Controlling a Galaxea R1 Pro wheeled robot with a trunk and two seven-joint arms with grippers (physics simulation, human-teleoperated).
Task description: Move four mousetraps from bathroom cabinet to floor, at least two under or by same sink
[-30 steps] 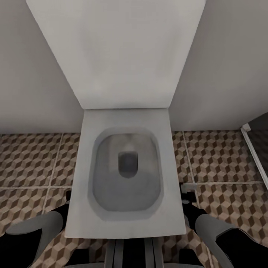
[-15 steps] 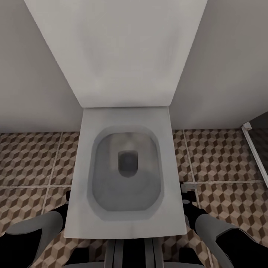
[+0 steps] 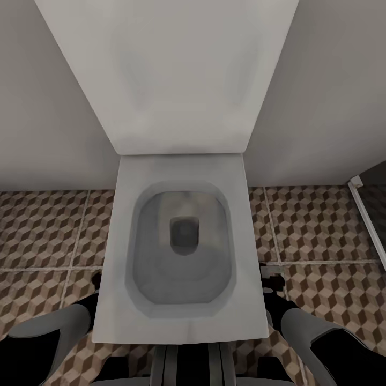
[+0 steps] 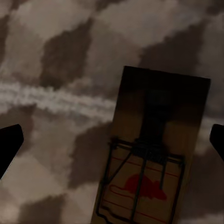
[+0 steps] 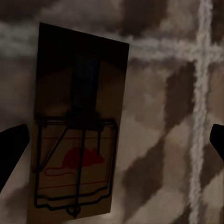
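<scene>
Both lower arms are visible beside the toilet [image 3: 179, 252] in the head view. In the left wrist view, the mousetrap [image 4: 151, 154] is cut off by the frame edge, its far end lost in shadow; the floor tiles [image 4: 56, 70] are blurred, perhaps by closeness.

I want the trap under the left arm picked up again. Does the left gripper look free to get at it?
Probably yes. In the left wrist view the mousetrap lies flat on the bathroom floor, between the spread fingertips of the left gripper, with nothing over it. How far the gripper hangs above it is unclear.
</scene>
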